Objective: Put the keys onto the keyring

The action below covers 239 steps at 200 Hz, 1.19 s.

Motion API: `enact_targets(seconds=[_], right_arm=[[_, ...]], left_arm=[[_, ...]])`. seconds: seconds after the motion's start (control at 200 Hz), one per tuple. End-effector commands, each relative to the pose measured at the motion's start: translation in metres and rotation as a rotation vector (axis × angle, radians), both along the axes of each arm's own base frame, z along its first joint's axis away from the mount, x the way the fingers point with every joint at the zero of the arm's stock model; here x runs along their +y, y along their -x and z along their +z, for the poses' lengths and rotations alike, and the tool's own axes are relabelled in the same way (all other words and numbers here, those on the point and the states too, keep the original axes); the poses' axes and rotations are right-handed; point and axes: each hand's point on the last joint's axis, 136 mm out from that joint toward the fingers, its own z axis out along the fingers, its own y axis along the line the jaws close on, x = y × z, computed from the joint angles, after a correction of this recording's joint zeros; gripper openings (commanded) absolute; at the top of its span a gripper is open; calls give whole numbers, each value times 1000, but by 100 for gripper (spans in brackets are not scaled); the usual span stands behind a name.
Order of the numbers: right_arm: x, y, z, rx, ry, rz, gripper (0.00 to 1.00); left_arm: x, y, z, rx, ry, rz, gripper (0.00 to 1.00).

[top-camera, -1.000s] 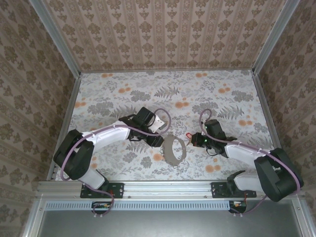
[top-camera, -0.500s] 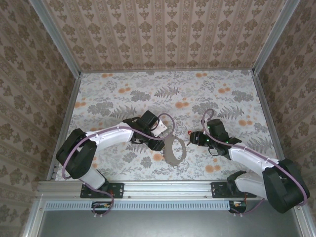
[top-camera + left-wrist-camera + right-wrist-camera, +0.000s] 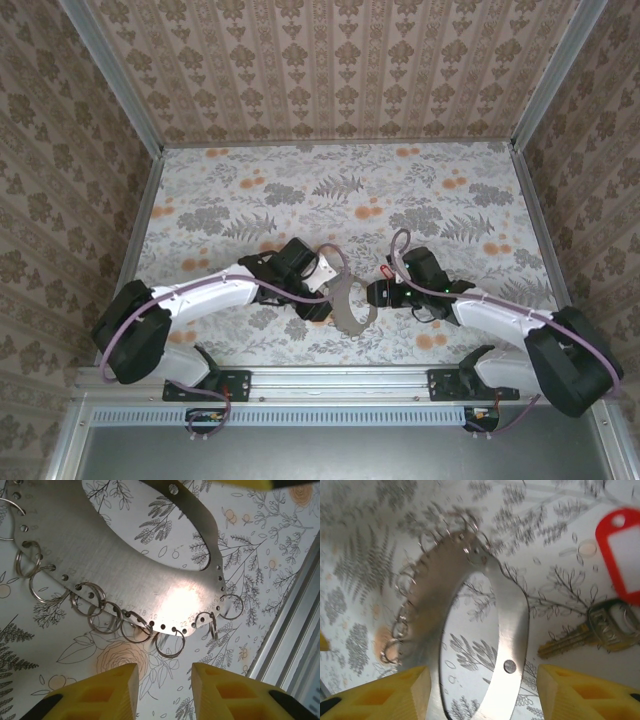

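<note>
While the keys (image 3: 602, 627) lie loose on the tabletop (image 3: 300, 170) just beside the keyring (image 3: 512, 625), mid near edge, left gripper (image 3: 164, 675) and right gripper (image 3: 480, 680) gape empty; threading not yet done.

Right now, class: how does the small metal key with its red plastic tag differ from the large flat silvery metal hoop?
The flat silvery metal hoop is far larger than the small metal key. The hoop is an open ring edged with little wire rings; the key is solid. The key carries a red plastic tag; the hoop is all silvery. Both are metal.
</note>
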Motion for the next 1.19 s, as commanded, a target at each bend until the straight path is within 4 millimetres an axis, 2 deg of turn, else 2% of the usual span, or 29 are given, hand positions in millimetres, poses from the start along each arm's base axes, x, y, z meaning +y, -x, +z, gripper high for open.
enact_targets(seconds=[0.0,0.095,0.39,0.53,0.87,1.04,1.19], right_arm=[[13,2,3,13,-32,47,60],[13,5,7,1,-31,46,60],[-6,4,25,-87,20,0,62],[-10,3,26,-97,21,-18,63],[-18,-4,31,-118,16,-58,64],[-25,-5,36,-129,18,-83,65],[-27,-6,35,-128,8,-99,67]], left_arm=[[-2,-1,2,-7,-8,19,34],[-6,-3,-2,-8,-29,25,34],[-27,-7,-19,-14,-97,4,34],[-20,-11,-24,-31,-152,16,34],[-22,-10,-30,-35,-201,1,33],[-22,-1,-23,-36,-191,-20,32],[-32,22,1,-9,-62,-65,32]])
